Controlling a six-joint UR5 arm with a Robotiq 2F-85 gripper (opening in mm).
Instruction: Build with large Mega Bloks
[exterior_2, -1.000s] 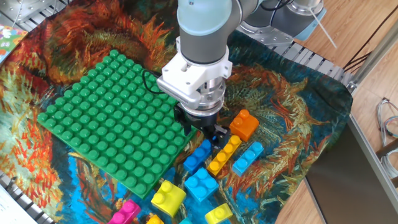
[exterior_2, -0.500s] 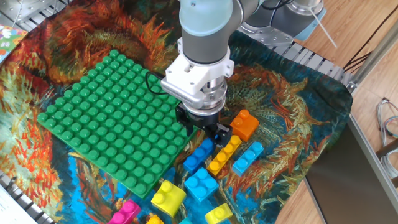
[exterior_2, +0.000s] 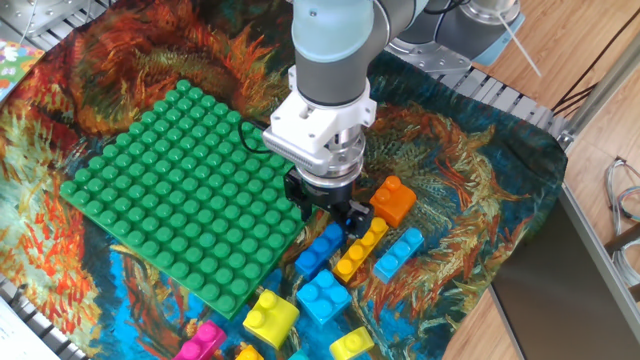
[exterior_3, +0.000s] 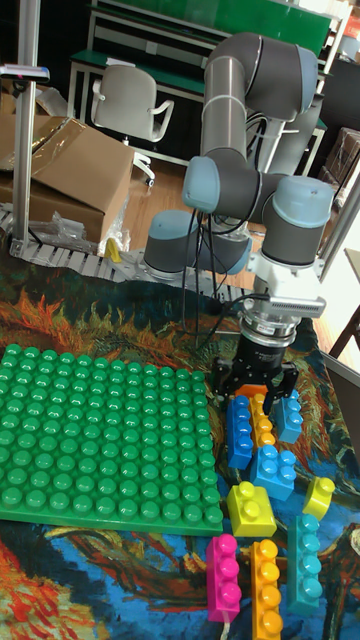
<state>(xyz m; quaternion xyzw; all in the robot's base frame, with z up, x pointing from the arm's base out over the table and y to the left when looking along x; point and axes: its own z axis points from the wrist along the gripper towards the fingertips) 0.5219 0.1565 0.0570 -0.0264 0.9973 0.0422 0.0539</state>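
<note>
My gripper (exterior_2: 330, 212) (exterior_3: 254, 383) hangs low over the cloth just right of the green studded plate (exterior_2: 170, 190) (exterior_3: 100, 440), jaws apart and nothing between them. An orange square brick (exterior_2: 392, 200) (exterior_3: 250, 391) sits close beside its fingers. Just in front of them lie a long blue brick (exterior_2: 318, 250) (exterior_3: 239, 430), a long yellow-orange brick (exterior_2: 361, 248) (exterior_3: 263, 420) and a light blue brick (exterior_2: 398, 253) (exterior_3: 288, 414). Nearer the front edge are a light blue square brick (exterior_2: 323, 295) (exterior_3: 272, 470) and a yellow square brick (exterior_2: 270, 315) (exterior_3: 250, 508).
More bricks lie at the front: pink (exterior_2: 200, 342) (exterior_3: 223, 575), small yellow (exterior_2: 350, 343) (exterior_3: 318, 495), long orange (exterior_3: 265, 600) and teal (exterior_3: 305, 560). A patterned cloth (exterior_2: 470, 180) covers the table. A wooden surface (exterior_2: 530, 300) lies to the right.
The gripper has barely moved. The bricks have not moved.
</note>
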